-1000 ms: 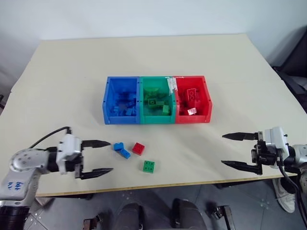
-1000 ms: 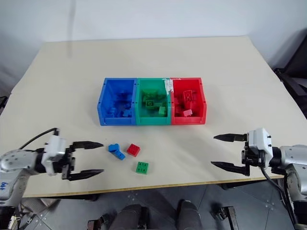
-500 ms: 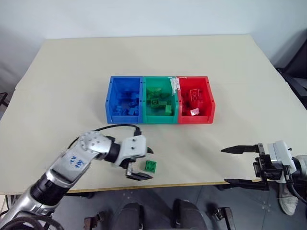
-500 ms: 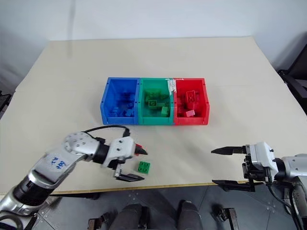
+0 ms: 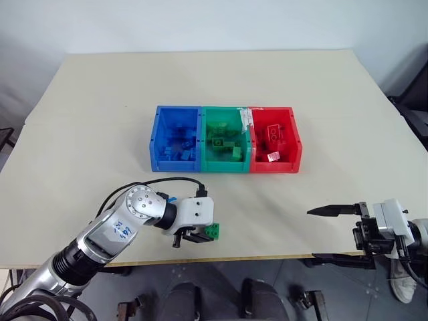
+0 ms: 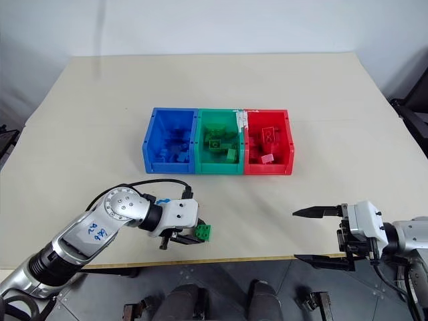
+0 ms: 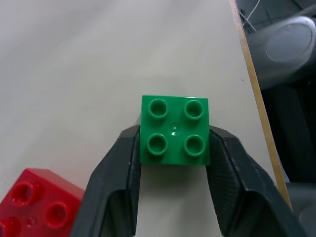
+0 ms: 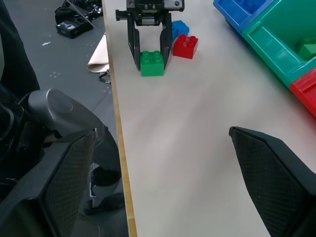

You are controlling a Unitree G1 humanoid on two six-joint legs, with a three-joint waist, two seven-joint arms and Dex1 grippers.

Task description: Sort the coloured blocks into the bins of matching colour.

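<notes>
So the left gripper (image 7: 174, 163) has its two black fingers (image 7: 116, 180) clamped on opposite flat sides of the green block (image 7: 174, 129), which sits on the table (image 5: 100, 107) near the front edge, studs up. That looks like the right place to grab it: the side walls are smooth and parallel, whereas the studded top gives nothing to pinch. I'd guess the brick is very light, hard plastic and a bit slick, so it won't deform or break, but it could twist or pop out if the squeeze is off-centre. Just beside it is a red block (image 8: 185, 46), close to the left finger but not touching as far as I can tell, and a blue block (image 8: 180, 27) peeks out behind that one. Further back, well apart, the three joined bins stand in a row: blue bin (image 5: 156, 137), green bin (image 5: 204, 120) in the middle, red bin (image 5: 296, 142), all already holding bricks. The path to the green one looks clear; its front wall needs clearing on the way in. The right gripper (image 5: 342, 234) hangs wide open and empty over the table's front edge.
</notes>
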